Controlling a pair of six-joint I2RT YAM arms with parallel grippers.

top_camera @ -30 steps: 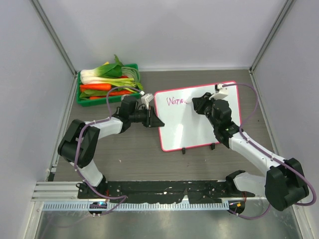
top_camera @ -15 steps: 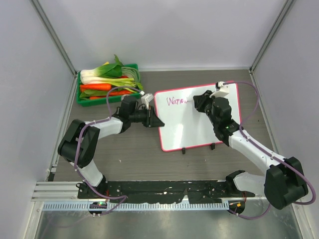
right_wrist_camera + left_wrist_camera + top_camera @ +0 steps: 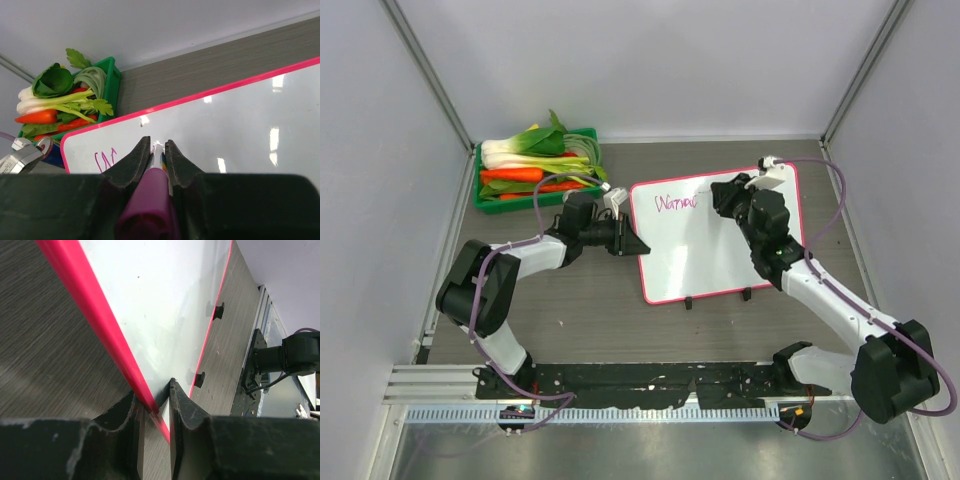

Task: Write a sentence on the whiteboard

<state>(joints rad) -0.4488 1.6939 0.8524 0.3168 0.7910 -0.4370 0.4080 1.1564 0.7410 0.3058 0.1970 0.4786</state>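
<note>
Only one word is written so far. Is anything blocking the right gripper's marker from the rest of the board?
Nothing visible does. The right gripper holds the marker at the whiteboard, just past the written word; the surface beyond is bare.

The whiteboard [image 3: 705, 262] sits on the grey table [image 3: 570, 305], and the sentence [image 3: 677, 203] is one pink word near its far-left corner. The left gripper [image 3: 636, 247] pinches the board's left edge. The right gripper [image 3: 718, 197] hangs over the board's top part, just right of the writing.
</note>
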